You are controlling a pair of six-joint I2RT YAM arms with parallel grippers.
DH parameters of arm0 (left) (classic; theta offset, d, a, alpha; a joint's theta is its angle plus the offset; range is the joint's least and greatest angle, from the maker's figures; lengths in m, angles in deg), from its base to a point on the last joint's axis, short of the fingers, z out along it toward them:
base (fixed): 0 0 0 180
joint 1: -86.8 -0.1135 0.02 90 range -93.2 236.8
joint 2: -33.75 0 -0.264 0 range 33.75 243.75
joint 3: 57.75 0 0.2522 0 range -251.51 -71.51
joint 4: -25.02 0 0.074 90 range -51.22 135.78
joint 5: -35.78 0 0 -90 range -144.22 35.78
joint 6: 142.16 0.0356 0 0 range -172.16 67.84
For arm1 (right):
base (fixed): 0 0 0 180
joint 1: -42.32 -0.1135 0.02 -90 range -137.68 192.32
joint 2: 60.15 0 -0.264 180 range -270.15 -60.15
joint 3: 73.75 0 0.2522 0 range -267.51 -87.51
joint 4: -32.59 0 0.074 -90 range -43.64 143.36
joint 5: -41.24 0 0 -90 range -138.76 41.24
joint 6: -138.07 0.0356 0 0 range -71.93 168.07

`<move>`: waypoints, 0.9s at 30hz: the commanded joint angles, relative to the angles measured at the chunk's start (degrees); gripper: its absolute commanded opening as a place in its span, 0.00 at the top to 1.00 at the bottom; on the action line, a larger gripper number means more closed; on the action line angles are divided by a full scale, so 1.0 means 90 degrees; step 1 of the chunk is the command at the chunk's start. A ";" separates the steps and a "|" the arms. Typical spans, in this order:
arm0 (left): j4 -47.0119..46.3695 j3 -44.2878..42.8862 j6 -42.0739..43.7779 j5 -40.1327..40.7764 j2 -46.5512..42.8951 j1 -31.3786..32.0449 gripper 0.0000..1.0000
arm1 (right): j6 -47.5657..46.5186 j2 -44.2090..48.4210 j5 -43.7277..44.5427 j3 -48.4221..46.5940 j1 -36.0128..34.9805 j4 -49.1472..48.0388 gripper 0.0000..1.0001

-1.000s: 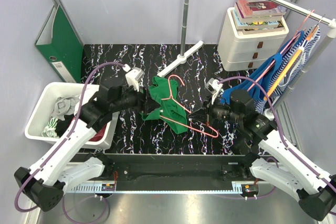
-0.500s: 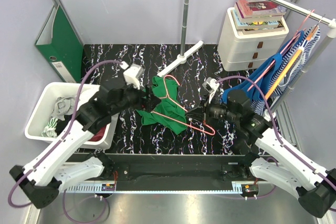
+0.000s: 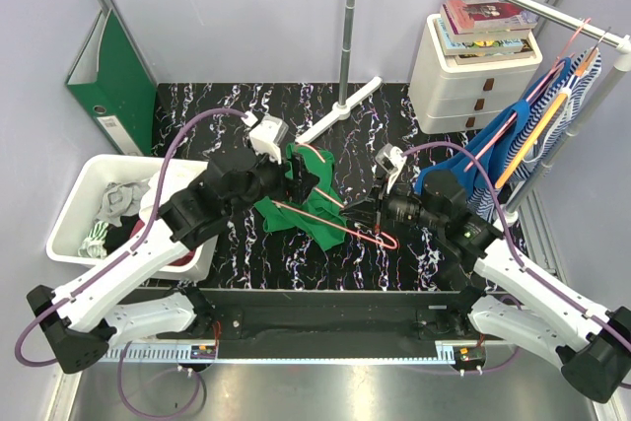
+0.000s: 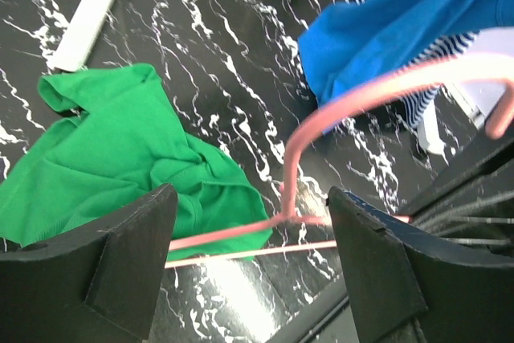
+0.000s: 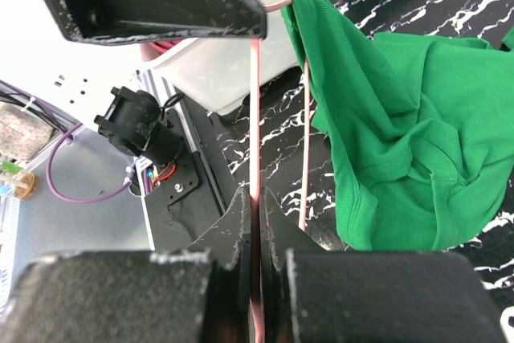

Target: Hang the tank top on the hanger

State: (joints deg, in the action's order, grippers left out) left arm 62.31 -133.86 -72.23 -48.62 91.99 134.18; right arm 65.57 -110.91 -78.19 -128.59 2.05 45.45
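Observation:
The green tank top (image 3: 317, 212) lies crumpled on the black marbled table, also showing in the left wrist view as tank top (image 4: 104, 158) and in the right wrist view as tank top (image 5: 401, 142). The pink wire hanger (image 3: 340, 219) slants across it, with a fold of the top looped over one wire. My right gripper (image 3: 371, 212) is shut on a hanger (image 5: 254, 118) wire, gripper (image 5: 256, 213). My left gripper (image 3: 302, 176) hovers open above the top, the hanger (image 4: 241, 240) bars passing between its fingers, gripper (image 4: 253, 198).
A white bin (image 3: 84, 209) of clothes sits at the left, a green binder (image 3: 113, 76) behind it. A white drawer unit (image 3: 471, 81) with books stands at the back right. Blue and striped garments (image 3: 523, 140) hang on the rail; the rack's white foot (image 3: 340, 110) lies behind the top.
My left gripper has opened wide and moved up a little, over the top by the hanger's hook. The right gripper has carried the hanger to the left.

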 commanded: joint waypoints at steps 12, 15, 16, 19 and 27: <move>-0.1101 0.0258 -0.0182 0.1408 0.0179 0.0566 0.62 | 0.0390 -0.0072 0.0535 0.0170 -0.0154 -0.1188 1.00; -0.1101 0.0170 -0.0113 0.1496 0.0326 0.0673 0.78 | 0.0507 -0.0160 0.0546 0.0209 -0.0164 -0.1383 1.00; -0.1091 0.0131 -0.0065 0.1516 0.0374 0.0703 0.84 | 0.0526 -0.0180 0.0545 0.0219 -0.0164 -0.1422 1.00; -0.1062 -0.0016 0.0092 0.1574 0.0482 0.0762 1.00 | 0.0585 -0.0229 0.0555 0.0238 -0.0174 -0.1481 1.00; -0.0193 -0.0709 0.0882 0.2237 0.0911 0.0771 1.00 | 0.0546 -0.0317 0.1121 0.0160 -0.0174 -0.0985 0.76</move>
State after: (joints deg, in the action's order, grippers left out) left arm 58.09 -135.24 -69.91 -33.34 98.37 140.52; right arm 70.44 -113.54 -72.24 -125.40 1.05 38.34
